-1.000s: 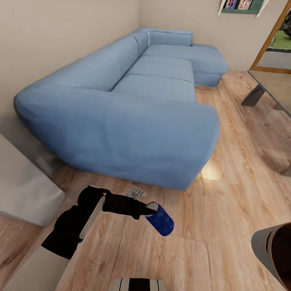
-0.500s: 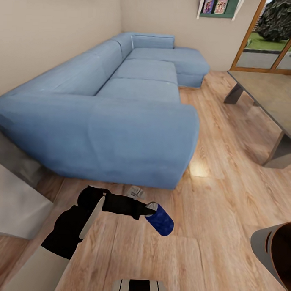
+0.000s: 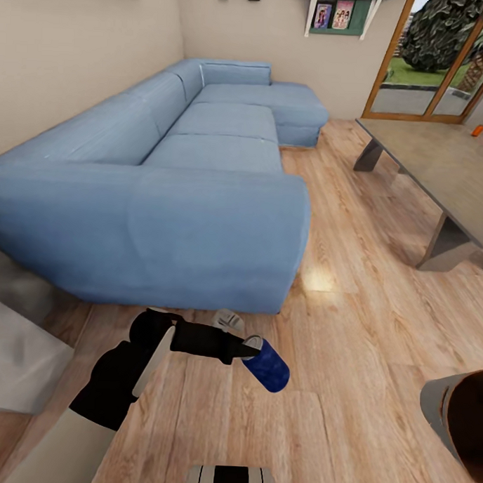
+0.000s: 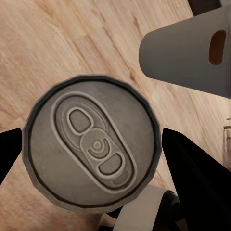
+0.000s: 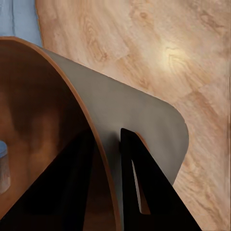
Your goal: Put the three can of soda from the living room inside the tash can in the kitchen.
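One blue can [image 3: 266,365] sat clamped in the left gripper [image 3: 249,352], lower centre of frame; the right gripper [image 5: 108,159] pinched the trash can [image 3: 459,416] wall, lower right. Tilted like that, the can could've slipped out or missed the bin.

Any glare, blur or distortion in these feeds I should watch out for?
Head view: a bright glare patch on the floor beside the sofa; wide-angle stretch at the edges. Left wrist view: the blue can top is sharp, the fingers plain black. Right wrist view: the same kind of glare on the floorboards, the trash can wall unevenly lit.
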`<state>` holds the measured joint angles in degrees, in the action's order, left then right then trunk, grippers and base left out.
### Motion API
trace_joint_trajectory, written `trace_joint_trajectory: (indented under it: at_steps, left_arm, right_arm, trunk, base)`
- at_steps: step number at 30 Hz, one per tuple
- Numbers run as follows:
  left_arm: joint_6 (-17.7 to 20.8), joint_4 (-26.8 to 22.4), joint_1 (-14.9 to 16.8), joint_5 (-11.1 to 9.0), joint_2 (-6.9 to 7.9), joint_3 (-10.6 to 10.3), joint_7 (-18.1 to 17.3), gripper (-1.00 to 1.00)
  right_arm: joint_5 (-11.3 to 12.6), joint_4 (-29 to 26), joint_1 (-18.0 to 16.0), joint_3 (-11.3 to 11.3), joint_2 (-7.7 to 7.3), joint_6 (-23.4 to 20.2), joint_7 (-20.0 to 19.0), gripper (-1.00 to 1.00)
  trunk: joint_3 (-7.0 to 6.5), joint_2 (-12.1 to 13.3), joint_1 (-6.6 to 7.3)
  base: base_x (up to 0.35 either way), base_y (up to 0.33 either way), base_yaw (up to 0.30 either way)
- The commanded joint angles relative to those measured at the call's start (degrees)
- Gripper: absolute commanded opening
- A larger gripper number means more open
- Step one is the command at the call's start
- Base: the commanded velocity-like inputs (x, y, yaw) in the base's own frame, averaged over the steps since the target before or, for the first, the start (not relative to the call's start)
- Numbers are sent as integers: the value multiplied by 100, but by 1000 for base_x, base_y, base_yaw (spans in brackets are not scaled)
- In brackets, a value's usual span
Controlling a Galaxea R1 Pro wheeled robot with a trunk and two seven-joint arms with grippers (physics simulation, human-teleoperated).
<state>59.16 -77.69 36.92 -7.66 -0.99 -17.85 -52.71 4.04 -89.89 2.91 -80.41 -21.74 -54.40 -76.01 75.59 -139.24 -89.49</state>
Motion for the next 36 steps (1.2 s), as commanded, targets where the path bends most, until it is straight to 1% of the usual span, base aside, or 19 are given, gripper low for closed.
trace_joint_trajectory:
  at_steps: [1, 2, 4, 5, 7, 8, 9, 10, 12, 13, 14, 18, 25, 27, 28, 30, 31, 34, 36]
  left_arm:
    - [9, -4, 0, 8, -4, -10, 6, -100]
    - [17, -8, 0, 9, -9, -9, 6, -100]
    - [22, -15, 0, 6, -23, -8, 6, -100]
    - [24, -15, 0, 3, -39, -4, 6, -100]
    - [25, -13, 0, 3, -46, -2, 6, -100]
    - [21, -11, 0, 7, -48, -3, 6, -100]
    - [16, -10, 0, 8, -49, -3, 6, -100]
    - [6, -10, 0, 14, -52, -3, 10, -100]
    - [-5, -9, 0, 17, -58, -1, 14, -100]
    - [-10, -9, 0, 18, -61, 0, 16, -100]
    - [-15, -9, 0, 20, -73, 1, 26, -100]
    - [-14, -2, 0, 39, -203, -3, 46, -100]
    - [-19, 2, 0, 45, -270, -1, 50, -100]
    - [-19, 0, 0, 48, -322, 1, 50, -100]
    - [-19, -3, 0, 51, -380, 1, 50, -100]
    - [-14, -11, 4, 53, -483, 1, 50, -100]
    - [6, -32, 7, 49, -612, 1, 46, -100]
    - [41, -348, 8, 4, -766, 2, 30, -100]
    - [54, -598, 8, -30, -794, 6, 16, -100]
  right_arm:
    - [33, -2, -1, 47, -35, 56, 4, -100]
    - [30, -2, 5, 151, -109, -86, 6, -100]
    - [28, -2, 13, 396, -380, -551, 16, -100]
    - [23, -2, 15, 669, -571, -560, 39, -100]
    - [22, -2, 16, 863, -759, -560, 158, -100]
    - [23, -2, 14, 961, -856, -560, 398, -100]
    - [25, -2, 7, 1025, -895, -560, 585, -100]
    - [26, -2, -37, 1190, -934, -560, 976, -100]
    - [31, -2, -168, 1452, -952, -560, 1466, -100]
    - [33, -2, -234, 1546, -953, -560, 1595, -100]
    - [34, -2, -404, 1784, -946, -560, 1808, -100]
    - [48, -2, -786, 2517, -919, -560, 2032, -100]
    - [145, -2, -1229, 3182, -898, -560, 2041, -100]
    - [144, -2, -1435, 3447, -845, -560, 2048, -100]
    - [136, -2, -1584, 3683, -790, -560, 2061, -100]
    - [94, -2, -1827, 3995, -681, -560, 2164, -100]
    - [68, -2, -2081, 4350, -469, -560, 2513, -100]
    - [56, -2, -2387, 4910, -59, -560, 3232, -100]
    - [54, -2, -2455, 5085, 99, -560, 3497, -100]
  trunk:
    - [-1, 0, 0]
    - [-1, 0, 0]
    - [-1, 0, 0]
    - [-1, 0, 0]
    - [-1, 0, 0]
    - [-1, 0, 0]
    - [-1, 0, 0]
    - [-1, 0, 0]
    - [-1, 0, 0]
    - [-1, 0, 0]
    - [-1, 0, 0]
    - [-1, 0, 0]
    - [-1, 0, 0]
    - [-1, 0, 0]
    - [-1, 0, 0]
    - [-1, 0, 0]
    - [-1, 0, 0]
    - [-1, 0, 0]
    - [-1, 0, 0]
  base:
    - [0, 0, -5]
    - [0, 0, -3]
    - [0, 0, -1]
    - [0, 0, 0]
    - [0, 0, 0]
    - [0, 0, 0]
    - [0, 0, 0]
    - [0, 0, 0]
    - [0, 0, 0]
    - [0, 0, 0]
    - [0, 0, 0]
    - [0, 0, 0]
    - [0, 0, 0]
    - [0, 0, 0]
    - [0, 0, 0]
    - [0, 0, 0]
    - [0, 0, 0]
    - [0, 0, 0]
    - [0, 0, 0]
